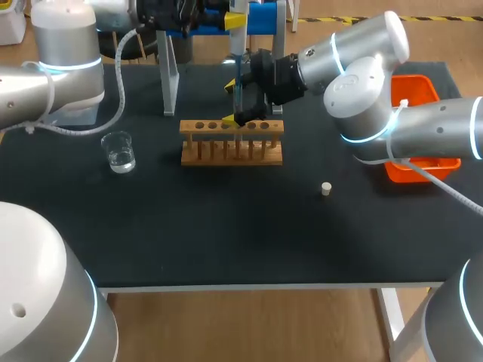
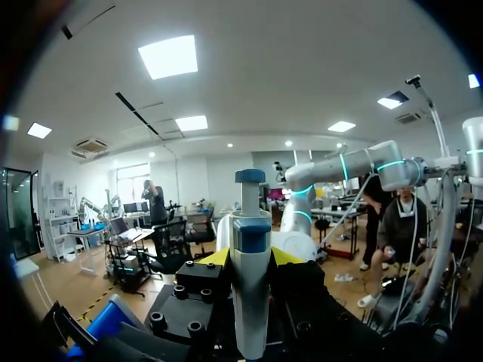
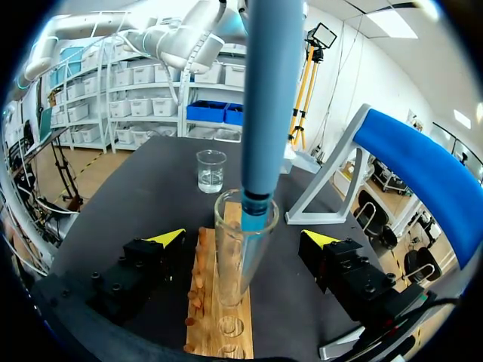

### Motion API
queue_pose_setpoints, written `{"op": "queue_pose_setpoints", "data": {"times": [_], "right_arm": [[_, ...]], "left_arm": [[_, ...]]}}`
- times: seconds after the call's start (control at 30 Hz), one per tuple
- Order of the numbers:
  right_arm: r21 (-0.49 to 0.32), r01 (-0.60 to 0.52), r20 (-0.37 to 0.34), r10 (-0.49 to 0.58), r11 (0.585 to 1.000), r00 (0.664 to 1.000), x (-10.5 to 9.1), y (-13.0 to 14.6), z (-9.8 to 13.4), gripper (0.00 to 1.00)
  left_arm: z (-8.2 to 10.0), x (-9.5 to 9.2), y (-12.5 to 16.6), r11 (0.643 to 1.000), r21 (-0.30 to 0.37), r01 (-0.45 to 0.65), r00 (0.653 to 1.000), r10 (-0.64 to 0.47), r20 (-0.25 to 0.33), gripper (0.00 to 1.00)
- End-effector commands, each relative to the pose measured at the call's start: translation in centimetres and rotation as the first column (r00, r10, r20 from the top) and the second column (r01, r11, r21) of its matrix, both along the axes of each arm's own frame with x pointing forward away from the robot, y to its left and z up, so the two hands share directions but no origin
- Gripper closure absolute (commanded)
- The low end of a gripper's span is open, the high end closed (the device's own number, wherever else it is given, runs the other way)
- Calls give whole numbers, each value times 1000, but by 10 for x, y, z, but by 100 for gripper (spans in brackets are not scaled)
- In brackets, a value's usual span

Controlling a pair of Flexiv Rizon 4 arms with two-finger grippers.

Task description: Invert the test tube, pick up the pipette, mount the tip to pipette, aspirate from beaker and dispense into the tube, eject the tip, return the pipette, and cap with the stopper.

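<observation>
Where pipette [image 3: 270, 98] dips, tube [image 3: 243, 253] stands inside right gripper [image 3: 243, 238].

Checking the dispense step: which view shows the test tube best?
Right wrist view: the test tube stands in the rack within the open right gripper, the pipette entering its mouth. Head view shows it small, partly hidden by that gripper; left wrist view, not at all.

1. I can read no text, number or sign on anything on my table [image 1: 226, 226].
2. The pipette [image 2: 250, 302] shows me plain blue and grey surfaces, with no legible print.
3. Any marks on the beaker [image 3: 211, 170] are too small for me to read.
</observation>
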State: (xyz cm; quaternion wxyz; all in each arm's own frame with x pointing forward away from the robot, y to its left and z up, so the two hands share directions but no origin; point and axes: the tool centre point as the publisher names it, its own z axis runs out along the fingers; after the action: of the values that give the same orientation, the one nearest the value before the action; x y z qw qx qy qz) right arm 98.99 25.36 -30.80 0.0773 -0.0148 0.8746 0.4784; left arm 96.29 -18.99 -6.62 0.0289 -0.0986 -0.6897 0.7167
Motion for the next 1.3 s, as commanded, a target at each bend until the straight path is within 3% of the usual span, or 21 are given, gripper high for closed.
{"op": "queue_pose_setpoints", "data": {"times": [0.03,1.3], "right_arm": [[0,0,0,0,1000,1000,0,-1,0,0],[0,0,0,0,1000,1000,0,-1,0,0]], "left_arm": [[-2,4,0,1000,1,9,1000,-9,1,100],[-7,6,0,1000,5,16,1000,-16,-2,100]]}}
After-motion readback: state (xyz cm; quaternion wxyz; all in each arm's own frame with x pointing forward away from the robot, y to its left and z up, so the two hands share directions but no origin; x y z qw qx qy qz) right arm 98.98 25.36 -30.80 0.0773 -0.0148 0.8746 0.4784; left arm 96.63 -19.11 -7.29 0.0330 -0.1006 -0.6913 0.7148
